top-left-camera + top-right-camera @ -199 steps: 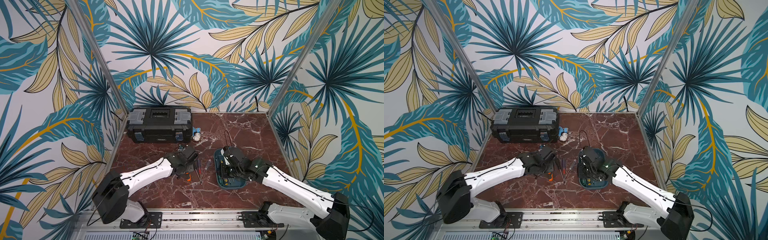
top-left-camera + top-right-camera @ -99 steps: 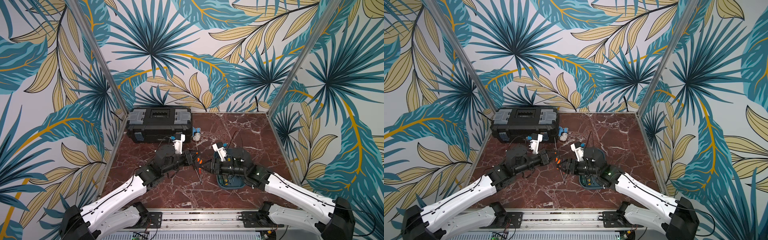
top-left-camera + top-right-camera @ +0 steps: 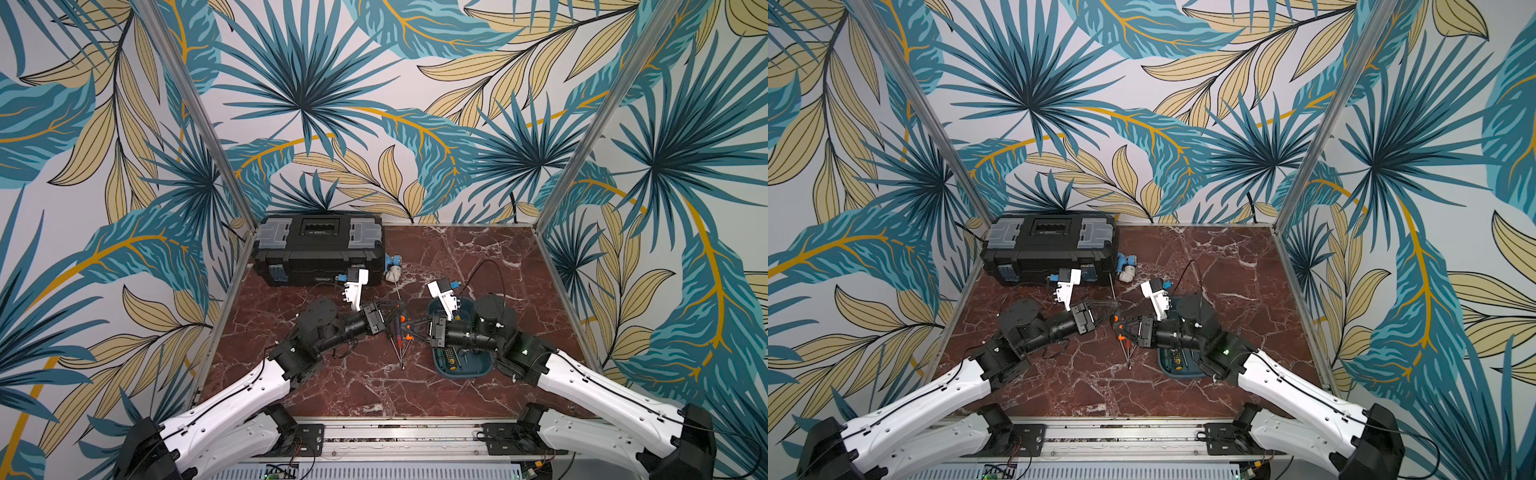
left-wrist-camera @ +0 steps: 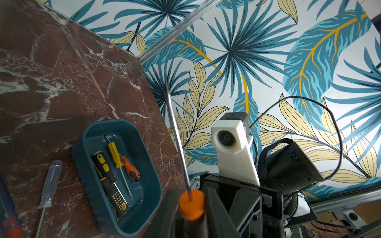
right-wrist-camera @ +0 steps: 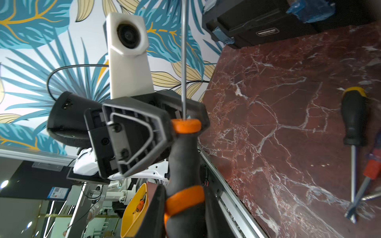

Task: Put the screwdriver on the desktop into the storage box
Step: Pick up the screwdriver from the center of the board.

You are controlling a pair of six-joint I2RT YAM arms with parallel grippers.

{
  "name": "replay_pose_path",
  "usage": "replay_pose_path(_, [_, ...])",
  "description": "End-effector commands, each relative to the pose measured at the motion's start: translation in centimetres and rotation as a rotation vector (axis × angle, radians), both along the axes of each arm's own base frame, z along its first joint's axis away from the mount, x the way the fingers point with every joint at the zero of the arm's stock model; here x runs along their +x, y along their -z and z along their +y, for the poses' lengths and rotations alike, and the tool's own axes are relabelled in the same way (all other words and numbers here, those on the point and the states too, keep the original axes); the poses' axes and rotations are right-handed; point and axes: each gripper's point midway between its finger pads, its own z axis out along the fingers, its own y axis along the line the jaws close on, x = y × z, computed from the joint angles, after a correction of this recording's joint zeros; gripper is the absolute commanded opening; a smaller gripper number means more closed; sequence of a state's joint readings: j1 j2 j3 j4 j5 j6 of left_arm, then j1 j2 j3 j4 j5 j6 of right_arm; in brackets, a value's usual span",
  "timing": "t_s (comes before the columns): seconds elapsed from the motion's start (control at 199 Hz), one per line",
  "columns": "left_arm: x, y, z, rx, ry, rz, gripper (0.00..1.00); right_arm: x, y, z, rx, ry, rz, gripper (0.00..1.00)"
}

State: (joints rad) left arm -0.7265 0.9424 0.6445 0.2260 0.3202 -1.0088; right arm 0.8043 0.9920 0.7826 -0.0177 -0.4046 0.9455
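Black-and-orange screwdriver (image 5: 185, 156), shaft up, aloft above marbled desktop (image 3: 457, 266) beside teal storage box (image 4: 123, 123).

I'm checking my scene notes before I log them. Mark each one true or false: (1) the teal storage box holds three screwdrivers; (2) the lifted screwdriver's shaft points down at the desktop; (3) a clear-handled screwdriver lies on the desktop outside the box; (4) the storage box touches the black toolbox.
1. The storage box holds three screwdrivers: true.
2. The lifted screwdriver points its shaft down: false. The shaft points up, and the handle sits between the jaws of the left gripper and the right gripper.
3. A clear-handled screwdriver lies on the desktop outside the box: true.
4. The box touches the black toolbox: false. They stand well apart, and the box lies beneath the right arm.
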Motion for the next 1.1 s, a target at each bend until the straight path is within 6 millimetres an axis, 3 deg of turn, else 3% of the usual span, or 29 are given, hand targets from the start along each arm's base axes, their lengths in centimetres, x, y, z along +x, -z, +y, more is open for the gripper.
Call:
replay_pose_path(0.0, [1.0, 0.2, 0.7, 0.102, -0.058, -0.003, 0.57, 0.3, 3.2, -2.1, -0.232, 0.087, 0.026, 0.00])
replay_pose_path(0.206, [1.1, 2.3, -0.3, 0.229, -0.055, 0.034, 0.63, 0.8, 4.8, -4.1, -0.477, 0.162, -0.033, 0.00])
replay_pose_path(0.422, [0.5, 1.6, -3.4, 0.220, 0.035, 0.010, 0.65, 0.6, 5.2, -3.7, -0.605, 0.158, -0.084, 0.00])
replay_pose_path(0.582, [0.8, 3.4, -4.7, 0.255, 0.069, 0.071, 0.59, 0.5, 4.7, -2.9, -0.600, 0.152, -0.113, 0.00])
replay_pose_path(0.959, [1.3, 3.7, -5.0, 0.251, 0.053, 0.103, 0.00, 0.1, 4.4, -2.3, -0.556, 0.146, -0.120, 0.00])
replay_pose_path(1.014, [1.3, 3.7, -4.9, 0.251, 0.051, 0.102, 0.00, 0.0, 4.4, -2.5, -0.547, 0.152, -0.117, 0.13])
replay_pose_path(1.099, [1.4, 3.8, -4.7, 0.245, 0.048, 0.096, 0.00, -0.3, 4.3, -2.7, -0.520, 0.147, -0.112, 0.46])
